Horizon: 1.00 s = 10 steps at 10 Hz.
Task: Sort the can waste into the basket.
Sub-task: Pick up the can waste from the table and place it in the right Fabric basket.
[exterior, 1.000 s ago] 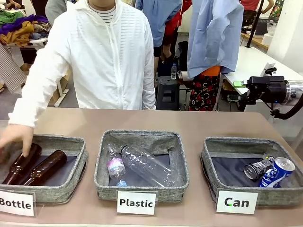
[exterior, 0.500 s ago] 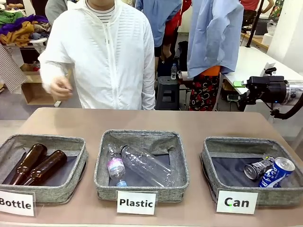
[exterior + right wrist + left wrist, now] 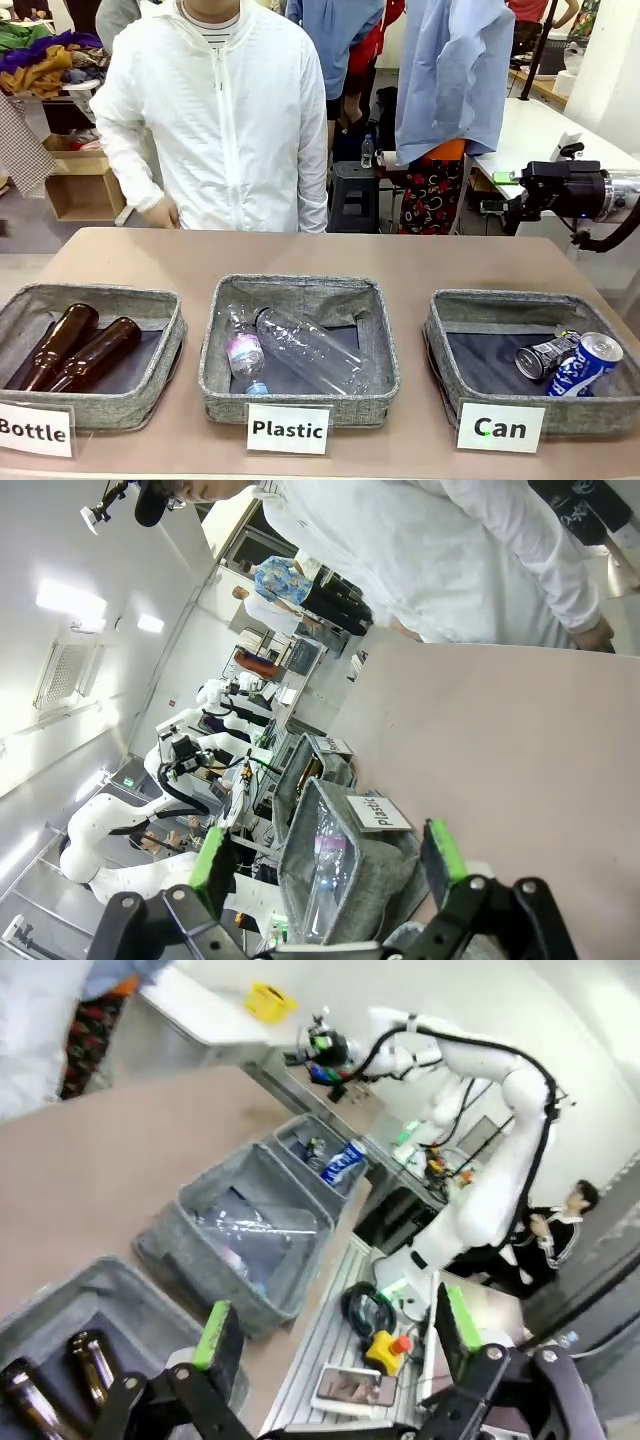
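Observation:
The grey "Can" basket (image 3: 500, 301) stands at the table's front right. Two pieces of can waste lie in its right end: a blue can with white lettering (image 3: 585, 364) and, touching it on the left, a small dark dented can (image 3: 541, 357). My right gripper (image 3: 503, 192) hangs beyond the table's far right corner, well above and behind this basket. In the right wrist view the right gripper (image 3: 328, 860) is open and holds nothing. My left gripper (image 3: 335, 1328) is open too, high over the table's left end; far off are the Can basket (image 3: 292, 1136) and blue can (image 3: 345, 1161).
The "Plastic" basket (image 3: 300, 291) in the middle holds clear bottles (image 3: 310, 350). The "Bottle" basket (image 3: 100, 296) at the left holds two brown glass bottles (image 3: 75, 352). A person in a white jacket (image 3: 215, 120) stands at the far edge, one hand (image 3: 160, 212) low by the table.
The person's hand has lifted off the brown bottles in the Bottle basket and drawn back to the table's far edge. Only my left arm has moved.

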Each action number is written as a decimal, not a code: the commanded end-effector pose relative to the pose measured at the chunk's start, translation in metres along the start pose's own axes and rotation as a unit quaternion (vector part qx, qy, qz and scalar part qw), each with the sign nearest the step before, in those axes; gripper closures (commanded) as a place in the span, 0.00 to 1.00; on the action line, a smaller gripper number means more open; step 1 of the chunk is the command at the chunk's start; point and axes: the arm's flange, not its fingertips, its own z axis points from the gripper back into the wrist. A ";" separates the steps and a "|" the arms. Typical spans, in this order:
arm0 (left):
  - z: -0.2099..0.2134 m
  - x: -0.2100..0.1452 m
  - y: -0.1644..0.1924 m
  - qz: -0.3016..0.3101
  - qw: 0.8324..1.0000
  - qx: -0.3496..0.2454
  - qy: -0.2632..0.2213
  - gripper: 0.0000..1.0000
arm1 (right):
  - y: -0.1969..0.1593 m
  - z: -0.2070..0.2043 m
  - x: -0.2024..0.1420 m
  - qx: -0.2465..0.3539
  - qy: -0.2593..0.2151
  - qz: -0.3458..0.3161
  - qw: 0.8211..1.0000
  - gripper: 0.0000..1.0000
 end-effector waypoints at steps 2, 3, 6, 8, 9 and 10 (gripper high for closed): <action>-0.029 -0.013 0.036 0.045 0.999 0.000 0.012 0.00 | 0.001 -0.001 0.000 0.005 -0.004 0.001 1.000 0.00; -0.025 -0.005 0.028 0.028 0.999 -0.022 0.013 0.00 | 0.001 -0.001 0.000 0.005 -0.004 0.001 1.000 0.00; -0.025 -0.005 0.028 0.028 0.999 -0.022 0.013 0.00 | 0.001 -0.001 0.000 0.005 -0.004 0.001 1.000 0.00; -0.025 -0.005 0.028 0.028 0.999 -0.022 0.013 0.00 | 0.001 -0.001 0.000 0.005 -0.004 0.001 1.000 0.00; -0.025 -0.005 0.028 0.028 0.999 -0.022 0.013 0.00 | 0.001 -0.001 0.000 0.005 -0.004 0.001 1.000 0.00; -0.025 -0.005 0.028 0.028 0.999 -0.022 0.013 0.00 | 0.001 -0.001 0.000 0.005 -0.004 0.001 1.000 0.00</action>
